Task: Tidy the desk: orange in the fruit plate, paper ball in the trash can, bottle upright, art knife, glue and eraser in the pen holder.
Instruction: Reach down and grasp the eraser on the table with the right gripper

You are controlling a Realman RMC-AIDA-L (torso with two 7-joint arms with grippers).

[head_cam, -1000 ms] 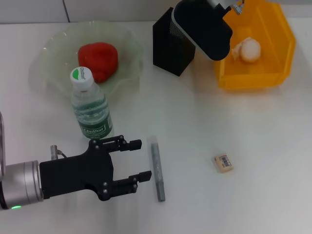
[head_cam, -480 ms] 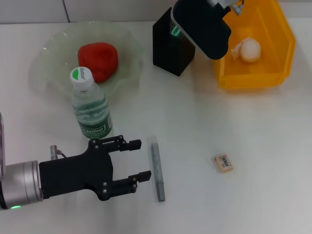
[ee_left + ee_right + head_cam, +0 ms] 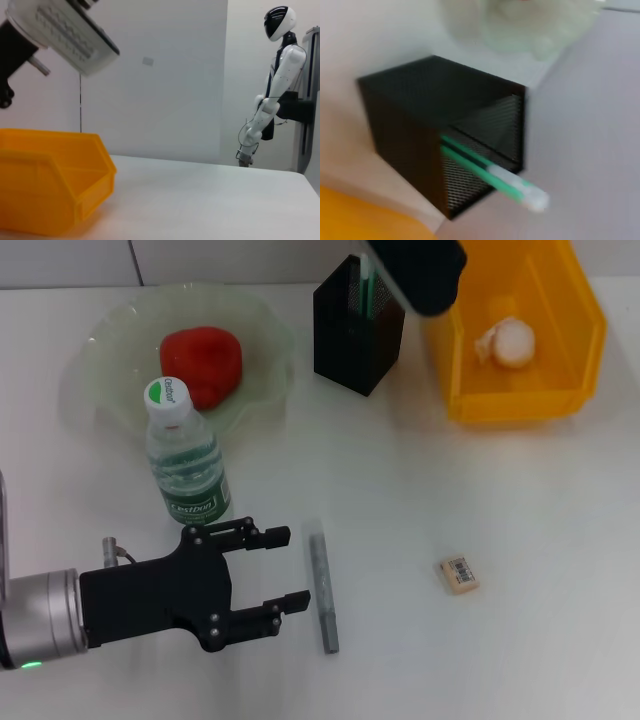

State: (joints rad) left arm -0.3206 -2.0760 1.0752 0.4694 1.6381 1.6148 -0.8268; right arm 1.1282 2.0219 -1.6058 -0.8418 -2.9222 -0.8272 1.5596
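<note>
Rising clear, right gripper (image 3: 418, 270), jaws not visible, is leaving glue (image 3: 366, 285) standing in pen holder (image 3: 345, 335). Nearest, left gripper (image 3: 270, 570) is idling wide-jawed beside art knife (image 3: 322, 585); eraser (image 3: 458, 573) is awaiting collection.

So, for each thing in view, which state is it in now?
bottle: upright, cap on
red fruit: in the fruit plate
paper ball: in the yellow bin
green glue stick: standing in the pen holder
art knife: flat on desk
eraser: on desk
left gripper: open, beside art knife
right gripper: above pen holder
</note>
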